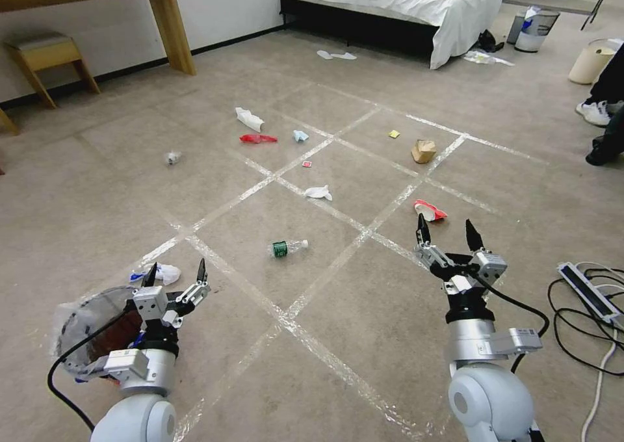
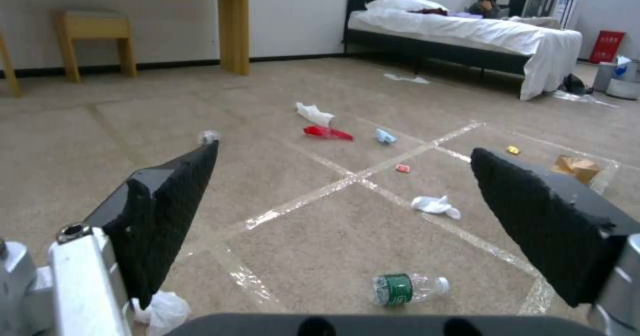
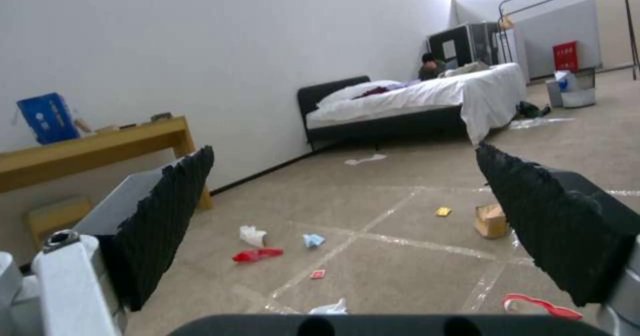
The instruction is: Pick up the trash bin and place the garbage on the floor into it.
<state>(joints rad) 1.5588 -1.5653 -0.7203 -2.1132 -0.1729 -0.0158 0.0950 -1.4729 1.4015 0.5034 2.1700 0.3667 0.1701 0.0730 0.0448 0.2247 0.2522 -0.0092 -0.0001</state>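
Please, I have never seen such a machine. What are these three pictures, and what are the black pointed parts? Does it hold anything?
It is a wheeled robot with two arms. One picture looks down from its head; the other two come from cameras on its wrists. The black points are the fingers of each pincer: the left pincer and the right pincer, both open and empty. Beside the left arm stands the red trash bin. On the taped floor lies garbage: a bottle, a white tissue, a brown paper bag, a red wrapper.
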